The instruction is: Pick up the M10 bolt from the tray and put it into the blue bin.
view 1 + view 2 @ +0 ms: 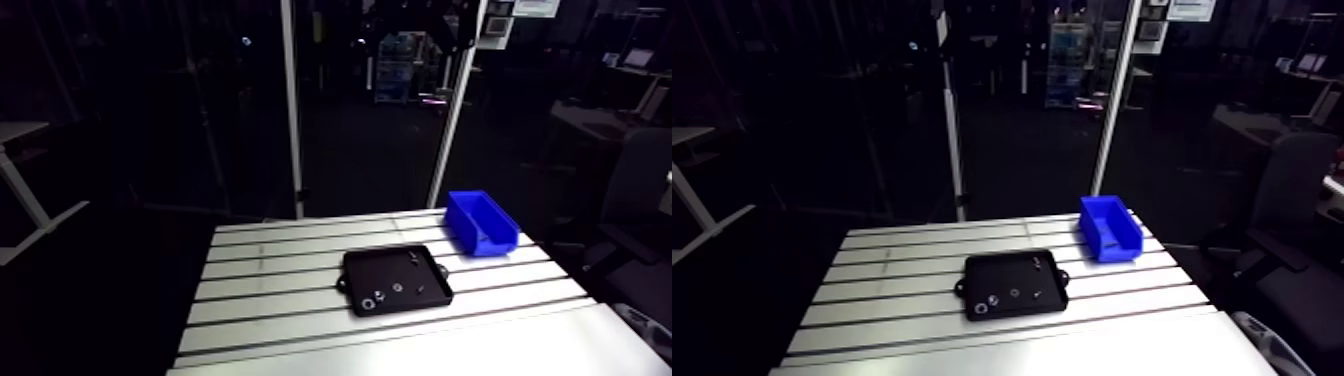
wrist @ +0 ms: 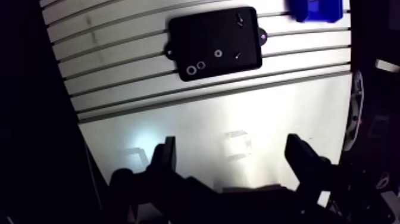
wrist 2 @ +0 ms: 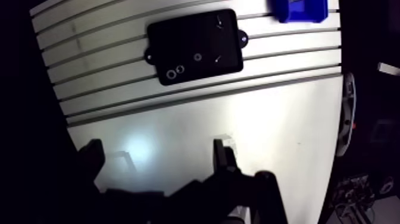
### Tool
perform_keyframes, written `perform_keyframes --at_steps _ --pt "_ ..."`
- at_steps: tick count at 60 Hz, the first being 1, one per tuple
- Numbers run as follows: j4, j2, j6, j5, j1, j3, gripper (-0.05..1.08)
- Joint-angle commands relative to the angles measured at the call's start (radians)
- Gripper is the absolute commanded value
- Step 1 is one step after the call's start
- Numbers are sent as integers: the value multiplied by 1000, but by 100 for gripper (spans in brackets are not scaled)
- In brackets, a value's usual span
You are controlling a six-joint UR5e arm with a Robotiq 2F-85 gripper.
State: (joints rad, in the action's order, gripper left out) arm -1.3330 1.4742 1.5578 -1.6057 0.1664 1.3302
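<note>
Gripper [image 2: 232,148] high, jaws wide and empty, likely surveying: tray [image 1: 385,268] centre of arm view, blue bin [image 1: 470,225] right; M10 bolt indistinct.

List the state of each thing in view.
Gripper, open, empty, over bare table.
Tray, flat on the table, holding small parts.
Parts, lying loose in the tray, none lifted.
Bin, upright beside the tray, a small part seen inside.

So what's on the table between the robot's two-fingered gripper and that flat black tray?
Nothing. In the wrist view, only bare slotted aluminium table separates the open gripper from the black tray.
</note>
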Motion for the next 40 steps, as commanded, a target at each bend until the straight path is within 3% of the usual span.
perform_keyframes --at_steps 1,40 --pt "-2 1 5 5 1 14 1" --pt "-7 -2 5 0 2 33 1"
